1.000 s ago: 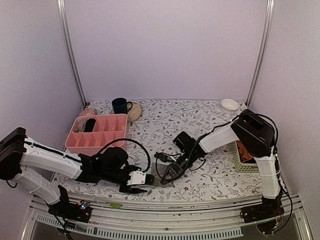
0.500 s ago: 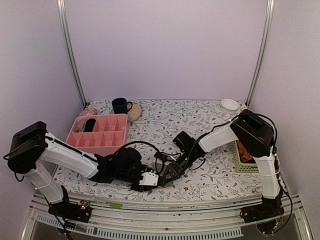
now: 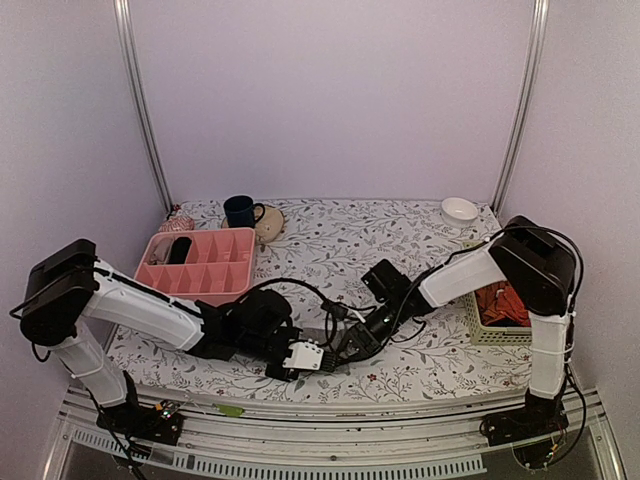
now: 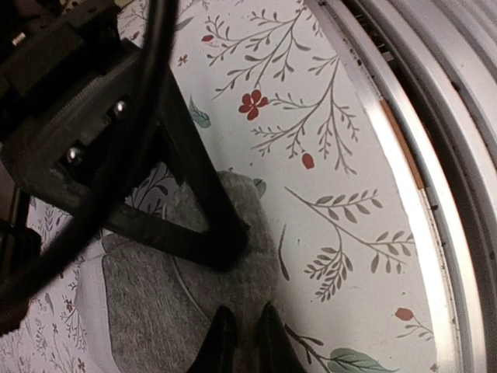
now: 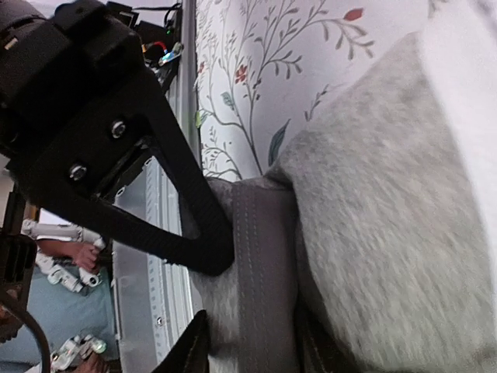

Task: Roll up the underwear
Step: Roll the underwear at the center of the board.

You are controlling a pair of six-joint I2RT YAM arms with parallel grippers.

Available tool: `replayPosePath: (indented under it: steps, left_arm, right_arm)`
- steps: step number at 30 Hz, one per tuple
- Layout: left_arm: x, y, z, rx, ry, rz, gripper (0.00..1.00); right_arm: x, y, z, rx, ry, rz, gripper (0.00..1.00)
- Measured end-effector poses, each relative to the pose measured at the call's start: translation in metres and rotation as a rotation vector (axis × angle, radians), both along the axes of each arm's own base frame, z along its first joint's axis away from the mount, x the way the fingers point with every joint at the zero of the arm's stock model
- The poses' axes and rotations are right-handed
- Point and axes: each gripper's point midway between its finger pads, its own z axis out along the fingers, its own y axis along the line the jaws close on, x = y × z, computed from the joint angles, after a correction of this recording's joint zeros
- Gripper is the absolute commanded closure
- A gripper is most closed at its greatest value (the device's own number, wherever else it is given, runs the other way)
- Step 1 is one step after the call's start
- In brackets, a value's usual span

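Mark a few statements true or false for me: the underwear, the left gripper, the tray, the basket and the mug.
1. The underwear lies between the left gripper and the right gripper. True.
2. The left gripper stands wide open above it. False: its fingertips are nearly together, pinching the grey cloth.
3. The pink tray sits on the robot's right. False: it is on the left, behind the left arm.
4. The basket holds orange cloth. True.
5. The mug lies inside the tray. False: it stands behind the tray.
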Motion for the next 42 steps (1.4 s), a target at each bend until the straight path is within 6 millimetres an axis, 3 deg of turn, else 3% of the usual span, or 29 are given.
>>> replayPosePath:
  steps: [9, 11, 17, 21, 26, 36, 42]
  left_arm:
    - [0.005, 0.002, 0.001, 0.012, 0.157, -0.013, 1.0]
    - [0.011, 0.0, 0.002, 0.017, 0.212, -0.013, 1.0]
    - [0.028, -0.002, 0.002, 0.029, 0.383, -0.008, 1.0]
    - [0.036, -0.005, -0.003, 0.047, 0.495, -0.004, 1.0]
    - [0.041, -0.007, -0.01, 0.066, 0.611, -0.003, 1.0]
    - [0.04, -0.006, -0.01, 0.07, 0.682, -0.005, 1.0]
    - [0.04, -0.006, -0.01, 0.068, 0.694, -0.007, 1.0]
  right_arm:
    - [0.034, -0.051, 0.043, 0.005, -0.351, -0.222, 0.53]
    - [0.035, -0.06, 0.052, 0.009, -0.423, -0.256, 0.48]
    - [0.026, -0.085, 0.078, 0.036, -0.619, -0.343, 0.47]
    - [0.008, -0.071, 0.081, 0.058, -0.738, -0.279, 0.49]
    - [-0.01, -0.042, 0.06, 0.042, -0.844, -0.142, 0.42]
    - [0.003, -0.004, 0.032, 0.036, -1.067, -0.003, 0.4]
    - [0.009, 0.009, 0.012, 0.02, -1.128, 0.055, 0.47]
